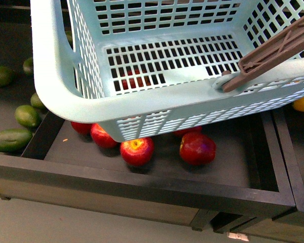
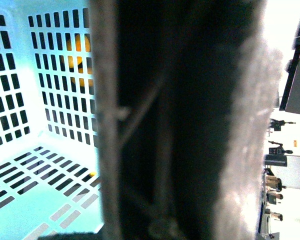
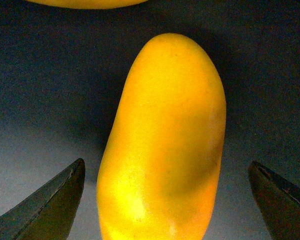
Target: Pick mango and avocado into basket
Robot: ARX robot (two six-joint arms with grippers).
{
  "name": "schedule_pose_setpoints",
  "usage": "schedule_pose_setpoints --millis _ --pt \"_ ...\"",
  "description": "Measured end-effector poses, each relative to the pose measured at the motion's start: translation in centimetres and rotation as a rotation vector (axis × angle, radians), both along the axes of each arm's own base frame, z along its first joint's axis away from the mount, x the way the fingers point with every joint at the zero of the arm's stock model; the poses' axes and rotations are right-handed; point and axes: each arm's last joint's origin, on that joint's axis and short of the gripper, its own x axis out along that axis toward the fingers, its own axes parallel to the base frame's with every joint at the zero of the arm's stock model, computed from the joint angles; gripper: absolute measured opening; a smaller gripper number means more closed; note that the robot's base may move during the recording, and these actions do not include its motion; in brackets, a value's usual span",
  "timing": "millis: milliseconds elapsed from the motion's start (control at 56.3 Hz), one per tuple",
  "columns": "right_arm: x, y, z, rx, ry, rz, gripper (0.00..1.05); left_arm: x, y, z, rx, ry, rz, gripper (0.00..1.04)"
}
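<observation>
Mango (image 3: 162, 140) fills the right wrist view, lying lengthwise on a dark surface between the two fingers of the right gripper (image 3: 166, 167). The jaws are spread wide, one finger on each side, neither touching the fruit. Second yellow fruit (image 3: 85, 2) is cut by the frame edge just beyond it. Front view: basket (image 1: 142, 109) is tilted above a dark wooden tray (image 1: 142, 179), with its brown handle (image 1: 278, 48) raised on the right. Red apples (image 1: 137, 151) lie in the tray beneath it. Avocado (image 1: 10, 139) lies outside the basket in the compartment to the left, beside other green fruit (image 1: 27, 115). Left wrist view: blurred dark bar (image 2: 180, 120) close to the lens, slotted basket wall behind. The left gripper is not visible, so I cannot tell its state.
</observation>
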Motion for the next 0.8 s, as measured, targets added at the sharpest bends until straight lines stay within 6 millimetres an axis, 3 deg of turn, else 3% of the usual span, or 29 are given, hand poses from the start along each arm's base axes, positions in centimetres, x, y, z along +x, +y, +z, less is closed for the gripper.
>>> schedule_pose_setpoints --millis 337,461,586,799 --pt "0.7 0.2 -1.9 0.038 0.048 -0.011 0.96 0.0 0.0 0.0 0.000 0.000 0.000 0.13" --pt "0.6 0.0 -2.1 0.051 0.059 -0.027 0.77 0.0 0.0 0.0 0.000 0.000 0.000 0.13" --pt "0.5 -0.1 -2.1 0.066 0.058 -0.036 0.65 0.0 0.0 0.0 0.000 0.000 0.000 0.13" --pt "0.2 -0.4 -2.1 0.088 0.045 -0.062 0.61 0.0 0.0 0.0 0.000 0.000 0.000 0.13"
